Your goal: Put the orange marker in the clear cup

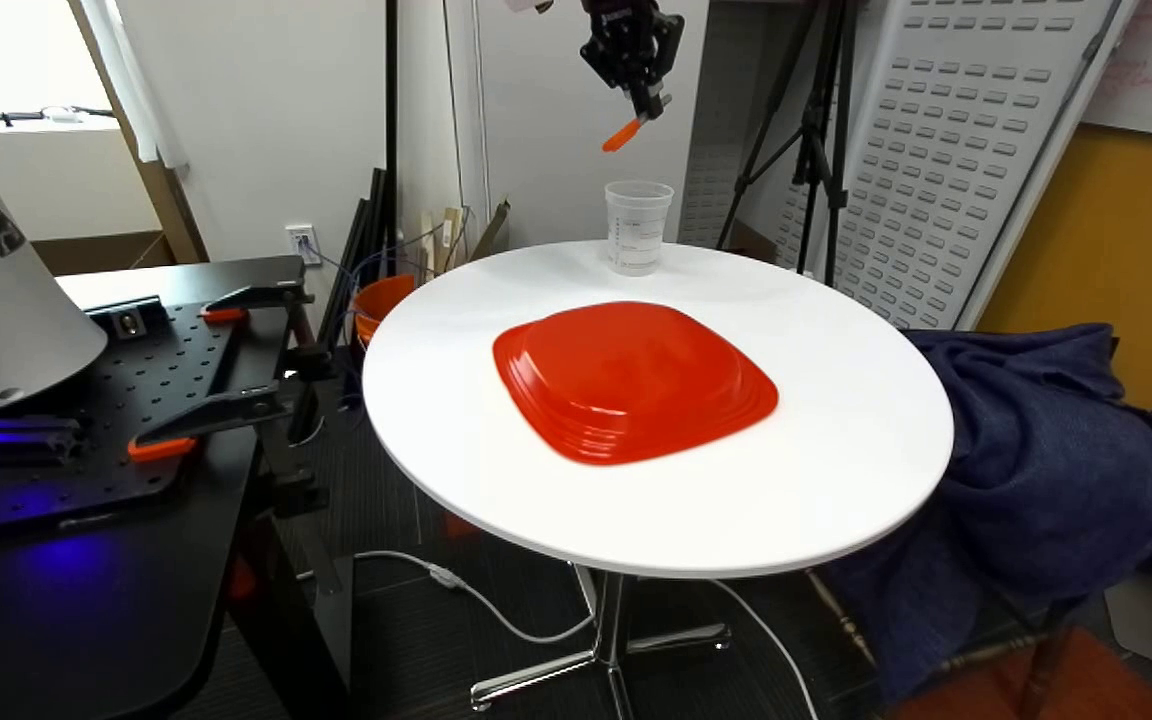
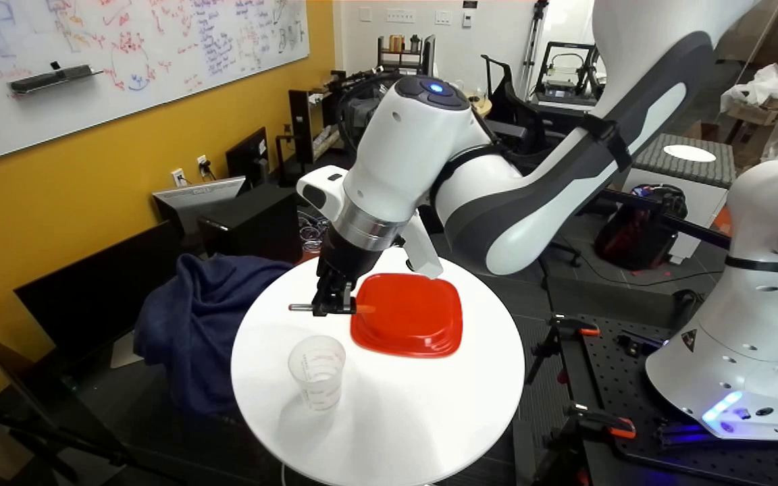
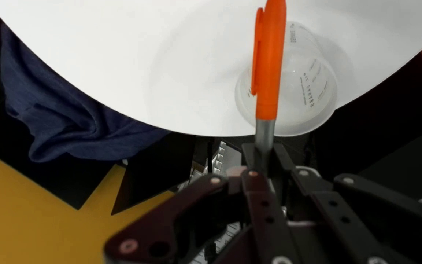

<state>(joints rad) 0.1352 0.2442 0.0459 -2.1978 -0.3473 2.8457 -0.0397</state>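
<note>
The orange marker (image 3: 269,58) is held in my gripper (image 3: 264,150). The jaws are shut on its grey end, and the orange capped part sticks out. The marker (image 1: 621,135) hangs tilted in the air, orange end lower, above the clear cup (image 1: 638,230) in an exterior view. The gripper (image 1: 648,103) is well above the table there. The cup (image 2: 318,378) stands upright on the table and looks empty; the gripper (image 2: 335,306) and marker (image 2: 365,309) show higher in that picture. In the wrist view the marker crosses in front of part of the cup (image 3: 306,95).
The white round table (image 1: 836,430) carries a large orange-red squarish plate (image 1: 636,370), also visible in an exterior view (image 2: 406,314). The cup stands near the table's edge. A dark blue cloth (image 1: 1046,450) lies beside the table, and a black tripod (image 1: 816,150) stands behind it.
</note>
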